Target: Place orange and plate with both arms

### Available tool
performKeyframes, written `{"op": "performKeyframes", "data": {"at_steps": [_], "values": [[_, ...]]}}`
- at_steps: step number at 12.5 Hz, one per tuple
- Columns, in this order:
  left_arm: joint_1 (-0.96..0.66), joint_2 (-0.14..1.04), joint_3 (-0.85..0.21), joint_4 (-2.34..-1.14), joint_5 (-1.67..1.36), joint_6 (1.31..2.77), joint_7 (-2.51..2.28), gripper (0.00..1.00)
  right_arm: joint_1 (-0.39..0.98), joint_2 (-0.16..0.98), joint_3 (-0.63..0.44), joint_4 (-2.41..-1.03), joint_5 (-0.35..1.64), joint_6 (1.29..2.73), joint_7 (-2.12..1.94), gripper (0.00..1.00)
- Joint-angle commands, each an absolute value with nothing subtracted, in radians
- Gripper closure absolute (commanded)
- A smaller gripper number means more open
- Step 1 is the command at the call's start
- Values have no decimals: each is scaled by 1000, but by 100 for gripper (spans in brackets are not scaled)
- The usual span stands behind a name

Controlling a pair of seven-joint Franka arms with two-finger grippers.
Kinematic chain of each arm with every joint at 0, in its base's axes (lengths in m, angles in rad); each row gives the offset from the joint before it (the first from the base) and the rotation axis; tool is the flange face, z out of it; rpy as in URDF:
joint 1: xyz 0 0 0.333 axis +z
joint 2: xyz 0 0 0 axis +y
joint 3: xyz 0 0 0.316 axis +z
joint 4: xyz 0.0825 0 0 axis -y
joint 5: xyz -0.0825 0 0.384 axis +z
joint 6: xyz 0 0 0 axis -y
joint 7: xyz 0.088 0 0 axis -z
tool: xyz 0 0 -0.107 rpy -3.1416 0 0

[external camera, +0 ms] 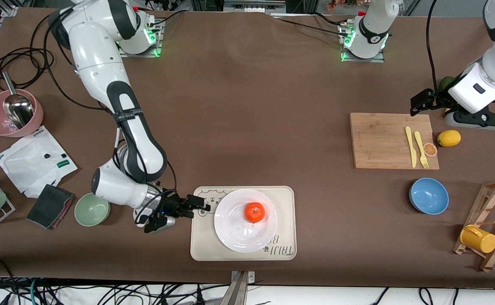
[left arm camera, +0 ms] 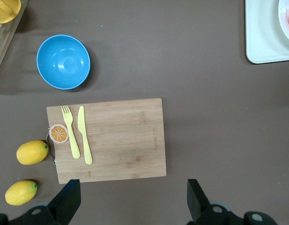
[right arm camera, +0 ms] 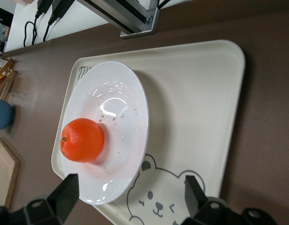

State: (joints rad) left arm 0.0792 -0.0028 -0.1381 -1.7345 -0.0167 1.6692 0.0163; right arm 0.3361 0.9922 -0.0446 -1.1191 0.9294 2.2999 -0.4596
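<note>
The orange (external camera: 254,212) sits on the white plate (external camera: 234,237), which rests on a cream bear-print tray (external camera: 282,203) near the table's front edge. My right gripper (external camera: 196,207) is open and empty, low over the tray's edge toward the right arm's end, beside the plate. In the right wrist view the orange (right arm camera: 82,139), plate (right arm camera: 117,98) and tray (right arm camera: 196,117) lie just ahead of the open gripper (right arm camera: 130,201). My left gripper (external camera: 420,103) is open and empty, raised over the table beside the cutting board (left arm camera: 116,140); the left wrist view (left arm camera: 133,201) shows its fingers apart.
The cutting board (external camera: 383,140) carries a yellow knife and fork and an orange slice (external camera: 430,149); a lemon (external camera: 449,138) lies beside it. A blue bowl (external camera: 429,195), a rack with a yellow mug (external camera: 478,238), a green bowl (external camera: 92,209) and a pink bowl (external camera: 12,114) stand around.
</note>
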Motion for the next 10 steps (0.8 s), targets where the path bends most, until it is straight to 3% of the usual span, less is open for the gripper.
{"op": "performKeyframes", "data": {"at_steps": [1, 6, 10], "values": [[91, 5, -144, -1715, -49, 1652, 23, 0, 325, 826, -58, -1259, 739, 2220, -395, 0], [91, 5, -144, -1715, -49, 1652, 21, 0, 325, 514, -144, -1471, 445, 2025, -296, 0], [91, 5, -146, -1715, -49, 1652, 21, 0, 325, 335, -193, -1489, 263, 1780, -212, 0]]}}
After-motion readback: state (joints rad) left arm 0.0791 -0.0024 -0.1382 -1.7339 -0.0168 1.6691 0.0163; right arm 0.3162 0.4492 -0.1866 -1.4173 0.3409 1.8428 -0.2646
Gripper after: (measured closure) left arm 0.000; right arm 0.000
